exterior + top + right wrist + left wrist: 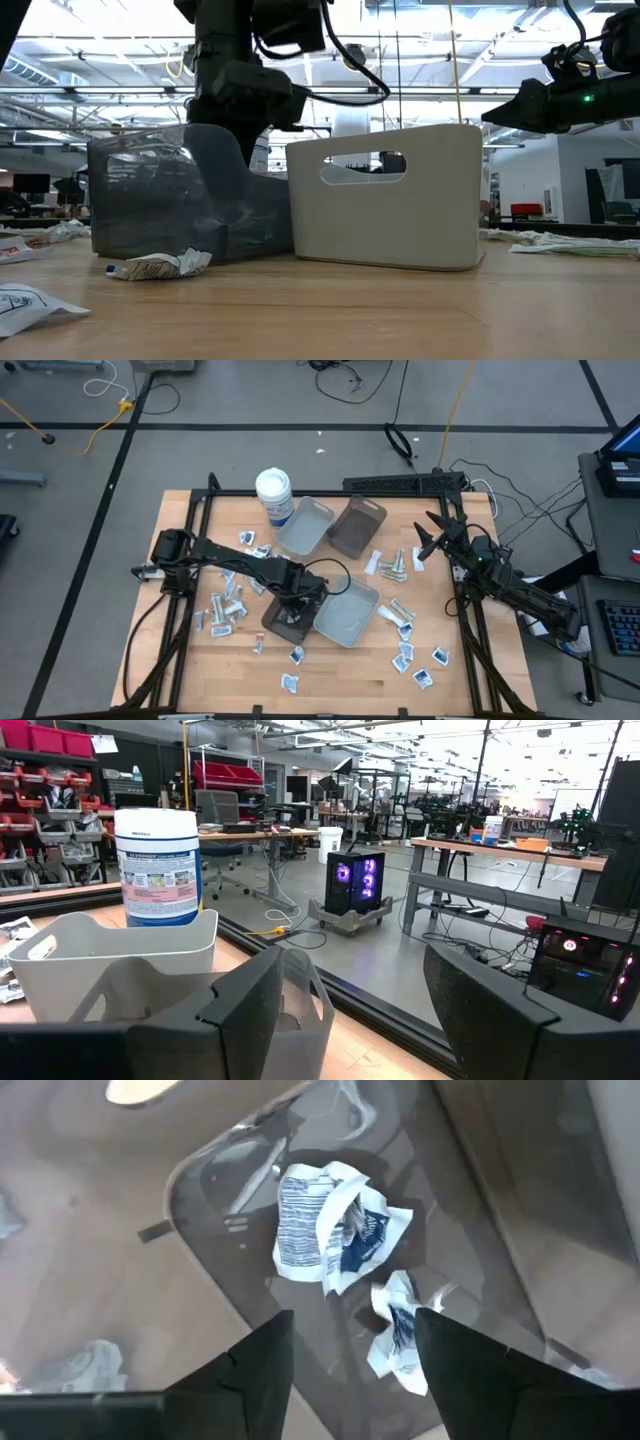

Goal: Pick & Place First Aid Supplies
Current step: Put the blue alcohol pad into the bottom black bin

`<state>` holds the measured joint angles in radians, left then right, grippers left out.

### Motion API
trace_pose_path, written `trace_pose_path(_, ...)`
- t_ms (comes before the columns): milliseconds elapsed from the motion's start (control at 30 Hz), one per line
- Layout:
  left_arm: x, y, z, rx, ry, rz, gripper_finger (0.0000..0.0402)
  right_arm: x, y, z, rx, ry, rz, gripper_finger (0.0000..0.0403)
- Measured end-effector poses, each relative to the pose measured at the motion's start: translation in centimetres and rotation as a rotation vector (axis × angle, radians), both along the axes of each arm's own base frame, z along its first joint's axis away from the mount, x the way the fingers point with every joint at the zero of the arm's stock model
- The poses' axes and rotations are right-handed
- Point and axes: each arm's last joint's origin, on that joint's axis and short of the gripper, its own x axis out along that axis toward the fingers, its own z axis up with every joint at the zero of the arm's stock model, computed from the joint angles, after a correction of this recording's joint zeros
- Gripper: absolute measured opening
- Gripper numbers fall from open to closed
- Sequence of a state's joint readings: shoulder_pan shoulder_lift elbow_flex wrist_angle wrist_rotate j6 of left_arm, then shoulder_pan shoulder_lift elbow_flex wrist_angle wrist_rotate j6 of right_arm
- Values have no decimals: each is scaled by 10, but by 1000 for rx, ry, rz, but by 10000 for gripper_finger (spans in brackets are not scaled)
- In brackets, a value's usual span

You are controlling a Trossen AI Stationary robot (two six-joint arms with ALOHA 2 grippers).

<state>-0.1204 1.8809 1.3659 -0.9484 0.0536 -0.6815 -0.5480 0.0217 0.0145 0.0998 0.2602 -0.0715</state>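
Left wrist view: two crumpled white-and-blue packets (pixel 335 1230) lying in the brown tray (pixel 200 1190), just beyond the parted fingers of the left pincer (pixel 350 1365), nothing held. Probably very light, soft and a little slippery (best pinched at a raised fold or edge). High view: four trays, one tub (pixel 274 492), dozens of loose packets (pixel 405 650) over the counter (pixel 340 665), too many to count; right pincer (pixel 430 538) released, waiting near the counter's far right corner.

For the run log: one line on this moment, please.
left gripper: open over brown tray | packets: in tray | right gripper: open, waiting
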Motion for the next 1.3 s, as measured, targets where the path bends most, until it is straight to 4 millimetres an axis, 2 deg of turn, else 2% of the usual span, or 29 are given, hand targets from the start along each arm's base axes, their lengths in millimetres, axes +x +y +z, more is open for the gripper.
trace_pose_path(133, -5, -2, 16, -11, -36, -14, 216, 0, 0, 0, 0, 0, 0, 238)
trace_pose_path(467, -26, -28, 57, -48, -153, -82, 216, 0, 0, 0, 1, 1, 0, 238)
trace_pose_path(633, -32, -44, 63, -45, -168, -85, 216, 0, 0, 0, 1, 1, -1, 238)
trace_pose_path(767, -32, -61, 69, -47, -191, -142, 216, 0, 0, 0, 1, 1, 0, 238)
trace_pose_path(1000, -35, -95, 89, -33, -252, -343, 216, 0, 0, 0, 1, 1, 0, 238)
trace_pose_path(1300, -61, -148, 94, -34, -285, -641, 216, 0, 0, 0, 1, 1, 0, 238)
